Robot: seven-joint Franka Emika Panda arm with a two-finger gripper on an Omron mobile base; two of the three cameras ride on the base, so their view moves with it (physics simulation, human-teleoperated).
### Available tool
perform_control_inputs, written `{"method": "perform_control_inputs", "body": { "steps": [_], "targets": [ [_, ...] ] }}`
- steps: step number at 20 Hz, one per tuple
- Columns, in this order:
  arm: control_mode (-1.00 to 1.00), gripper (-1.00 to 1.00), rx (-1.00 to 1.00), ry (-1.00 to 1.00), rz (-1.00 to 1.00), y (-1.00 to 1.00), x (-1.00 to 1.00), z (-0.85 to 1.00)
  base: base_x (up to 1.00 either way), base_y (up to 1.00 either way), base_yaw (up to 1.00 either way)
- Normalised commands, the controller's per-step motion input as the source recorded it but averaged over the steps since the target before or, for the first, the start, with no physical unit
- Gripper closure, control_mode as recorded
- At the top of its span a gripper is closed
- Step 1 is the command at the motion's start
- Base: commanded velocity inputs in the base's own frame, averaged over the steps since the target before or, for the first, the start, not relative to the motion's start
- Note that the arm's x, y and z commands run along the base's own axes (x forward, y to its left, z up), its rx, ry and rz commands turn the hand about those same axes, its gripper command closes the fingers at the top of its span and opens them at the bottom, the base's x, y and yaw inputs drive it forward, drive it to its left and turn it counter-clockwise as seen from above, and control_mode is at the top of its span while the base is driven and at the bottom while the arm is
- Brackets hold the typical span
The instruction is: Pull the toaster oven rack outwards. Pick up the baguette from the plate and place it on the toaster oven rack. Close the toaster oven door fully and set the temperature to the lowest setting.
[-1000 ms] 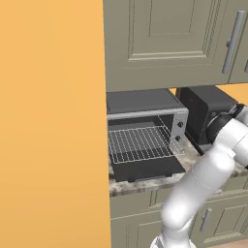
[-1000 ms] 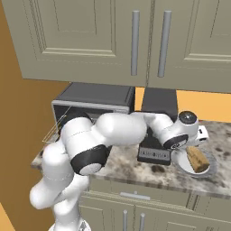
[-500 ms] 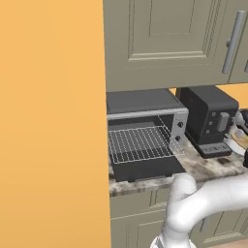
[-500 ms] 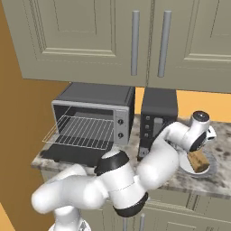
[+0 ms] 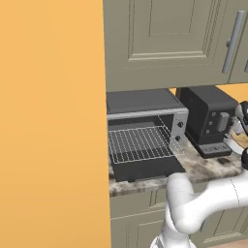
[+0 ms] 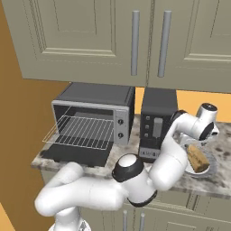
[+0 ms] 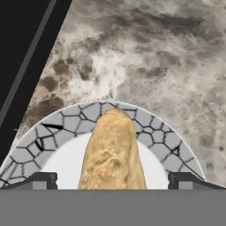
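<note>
My gripper (image 7: 112,180) is open and points down at the baguette (image 7: 112,152). Its two dark fingertips (image 7: 44,178) stand wide on either side of the loaf, not touching it. The tan baguette (image 6: 197,157) lies on the round pale plate (image 7: 163,137), at the right end of the counter in the right base view. Further left, the toaster oven (image 6: 94,113) has its dark door (image 6: 76,154) folded down. The silver wire rack (image 6: 81,132) juts out over that door, bare. The left base view shows the same rack (image 5: 140,144) and oven (image 5: 145,104).
A taller black appliance (image 6: 155,122) stands between the oven and the plate (image 6: 213,168), close to the plate's left side. Its dark flank (image 7: 17,53) runs along the left of the hand view. Speckled marble counter (image 7: 176,53) lies beyond the plate. Wall cabinets (image 6: 135,40) hang above.
The arm has swung right, from in front of the black appliance to over the plate, uncovering the oven. The jaws have stayed wide. Oven, rack and baguette have not moved.
</note>
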Motion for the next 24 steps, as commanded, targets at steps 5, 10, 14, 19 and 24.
{"method": "perform_control_inputs", "body": {
  "steps": [5,10,14,19,24],
  "targets": [
    [-1.0,-1.0,0.06,0.16,0.04,-0.01,0.04,-0.23,0.0,0.0,0.0],
    [-1.0,-1.0,0.05,0.12,0.05,0.0,0.0,-0.31,0.0,0.0,0.0],
    [-1.0,-1.0,0.06,0.09,0.08,0.0,0.0,-0.28,0.0,0.0,0.0],
    [-1.0,-1.0,0.05,0.06,0.09,0.0,-0.03,-0.31,0.0,0.0,0.0],
    [-1.0,1.0,0.04,0.01,0.05,0.02,-0.37,-0.24,0.0,0.0,0.0]
  ]
}}
